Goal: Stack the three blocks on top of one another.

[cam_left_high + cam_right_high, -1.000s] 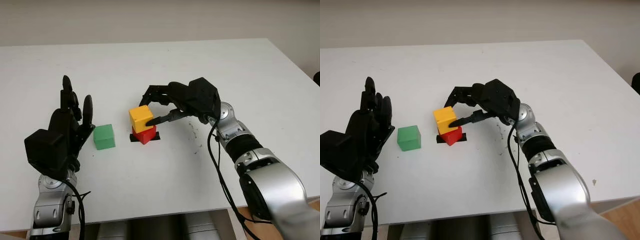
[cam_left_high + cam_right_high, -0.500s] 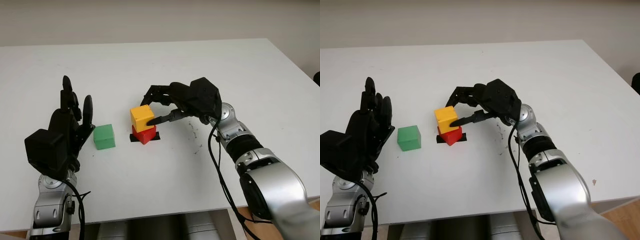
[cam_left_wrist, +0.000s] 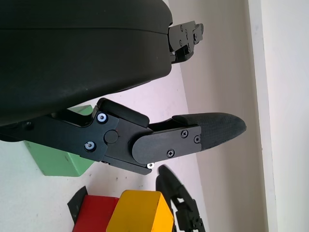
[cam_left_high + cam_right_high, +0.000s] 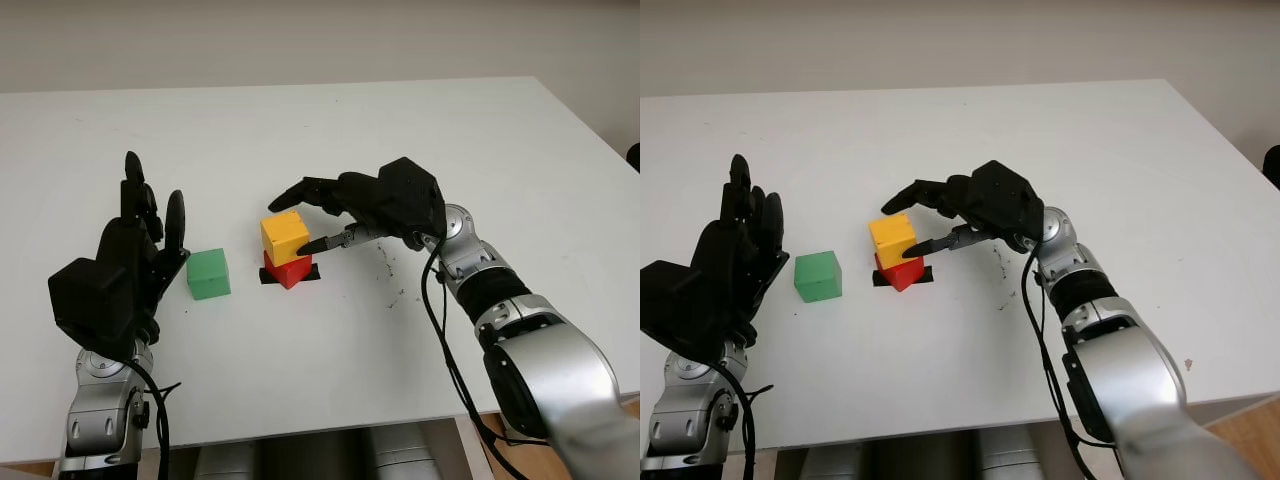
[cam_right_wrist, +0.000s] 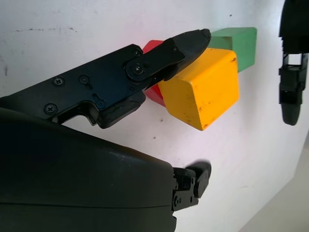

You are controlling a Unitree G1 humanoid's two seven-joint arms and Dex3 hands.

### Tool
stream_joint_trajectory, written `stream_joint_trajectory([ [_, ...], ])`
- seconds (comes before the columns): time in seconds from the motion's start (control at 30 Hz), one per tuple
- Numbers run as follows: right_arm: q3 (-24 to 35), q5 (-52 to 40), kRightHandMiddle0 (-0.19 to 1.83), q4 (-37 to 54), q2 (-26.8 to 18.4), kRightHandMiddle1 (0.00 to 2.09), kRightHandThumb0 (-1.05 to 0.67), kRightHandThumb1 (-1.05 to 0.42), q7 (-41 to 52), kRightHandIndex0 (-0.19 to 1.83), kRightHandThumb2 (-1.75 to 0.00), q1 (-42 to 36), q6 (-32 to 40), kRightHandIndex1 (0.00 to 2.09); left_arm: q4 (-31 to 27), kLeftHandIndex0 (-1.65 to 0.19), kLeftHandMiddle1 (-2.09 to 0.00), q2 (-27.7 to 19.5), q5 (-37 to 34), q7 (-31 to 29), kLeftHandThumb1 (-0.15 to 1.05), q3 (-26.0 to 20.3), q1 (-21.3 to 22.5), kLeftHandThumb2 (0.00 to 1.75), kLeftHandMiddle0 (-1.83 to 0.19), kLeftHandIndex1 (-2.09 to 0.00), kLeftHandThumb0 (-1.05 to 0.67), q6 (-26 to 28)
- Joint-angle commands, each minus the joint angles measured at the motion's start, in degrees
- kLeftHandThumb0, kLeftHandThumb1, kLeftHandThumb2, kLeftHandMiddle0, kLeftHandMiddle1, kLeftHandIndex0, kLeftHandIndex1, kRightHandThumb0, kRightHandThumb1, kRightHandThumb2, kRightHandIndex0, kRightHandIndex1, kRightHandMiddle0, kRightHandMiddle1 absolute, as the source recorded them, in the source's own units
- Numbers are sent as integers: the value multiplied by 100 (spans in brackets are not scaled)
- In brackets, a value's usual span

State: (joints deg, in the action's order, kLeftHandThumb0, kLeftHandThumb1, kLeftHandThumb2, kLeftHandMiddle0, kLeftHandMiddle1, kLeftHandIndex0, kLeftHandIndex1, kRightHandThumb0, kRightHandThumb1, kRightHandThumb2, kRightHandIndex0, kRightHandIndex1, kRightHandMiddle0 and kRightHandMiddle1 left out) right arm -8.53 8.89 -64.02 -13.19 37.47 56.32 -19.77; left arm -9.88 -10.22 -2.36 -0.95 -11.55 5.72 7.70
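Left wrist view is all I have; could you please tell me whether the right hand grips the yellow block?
Observer: No, the right hand is open beside the yellow block, fingers above it, thumb at its side.
Operator: Thanks. Is the yellow block square on the red one?
Observer: It rests on the red block, twisted, one corner overhanging.
Operator: And my left hand?
Observer: The left hand is open, left of the green block, apart from it.

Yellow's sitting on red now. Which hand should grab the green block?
Left, probably. The left hand is open right beside the green block, while the right hand is open at the yellow block, across the stack.
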Motion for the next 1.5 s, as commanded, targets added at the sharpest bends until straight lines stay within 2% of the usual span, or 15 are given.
stream_joint_trajectory([
  [0.0, 126, -130, -17, 191, -35, 6, -79, -88, 47, -19, -5, 72, -92, 0, -77, 19, 0, -57, -10, -39, 105, -28, -56, 60, 19, 0, -73, -62],
  [0.33, 316, -371, -19, 707, -148, 0, -78, -86, -45, -19, -5, -56, -544, 0, -199, 19, 0, -112, -40, -94, 105, -100, -90, 57, 19, 0, -74, -1],
  [0.5, 714, -1007, -19, 1069, -205, 0, -93, -90, 294, -19, -6, -154, -196, 0, -379, 16, -3, -60, 34, 71, 105, -229, -234, 49, 18, -2, -76, -182],
  [0.6, 991, -1488, -19, 1696, -242, 0, -98, -102, 394, -19, -22, -382, 401, 0, -501, 9, -8, -49, 225, 383, 105, -401, -338, 37, 7, -7, -72, -486],
  [0.67, 1298, -1912, -19, 2384, -178, 0, -91, -104, 156, -19, -47, -708, 879, 0, -655, -10, -13, -163, 587, 646, 105, -521, -439, 28, -19, -15, -71, -456],
  [0.73, 1495, -2211, -19, 2897, -101, 0, -86, -105, -87, -19, -59, -959, 1228, 0, -763, -21, -14, -255, 774, 728, 105, -603, -505, 23, -36, -19, -68, -401],
  [0.87, 1798, -2717, -19, 3552, 2, 1, -79, -105, -463, -18, -66, -1335, 1935, 1, -950, -30, -14, -857, 1169, 421, 105, -795, -739, 15, -46, -24, -62, -365],
  [0.97, 1962, -2947, -17, 3797, 68, 2, -78, -105, -757, -14, -68, -1510, 2310, 4, -1125, -25, -8, -1616, 1749, -112, 101, -841, -992, 9, -35, -20, -65, -140],
  [1.07, 2015, -3036, -18, 3922, 102, 3, -78, -105, -943, -14, -69, -1610, 2511, 4, -1187, -21, -3, -2134, 1977, -632, 96, -857, -1142, 5, -25, -16, -68, -4],
  [1.3, 2075, -3108, -18, 4019, 191, 3, -78, -105, -1217, -15, -70, -1682, 2655, 4, -1187, -16, -1, -2756, 2219, -1523, 89, -664, -1141, 4, -11, -10, -71, 344],
  [1.47, 2048, -3080, -17, 4017, 176, 4, -78, -105, -1276, -14, -71, -1700, 2633, 5, -1056, -16, -3, -2991, 2562, -1790, 82, -310, -963, 3, -8, -8, -69, 498],
])
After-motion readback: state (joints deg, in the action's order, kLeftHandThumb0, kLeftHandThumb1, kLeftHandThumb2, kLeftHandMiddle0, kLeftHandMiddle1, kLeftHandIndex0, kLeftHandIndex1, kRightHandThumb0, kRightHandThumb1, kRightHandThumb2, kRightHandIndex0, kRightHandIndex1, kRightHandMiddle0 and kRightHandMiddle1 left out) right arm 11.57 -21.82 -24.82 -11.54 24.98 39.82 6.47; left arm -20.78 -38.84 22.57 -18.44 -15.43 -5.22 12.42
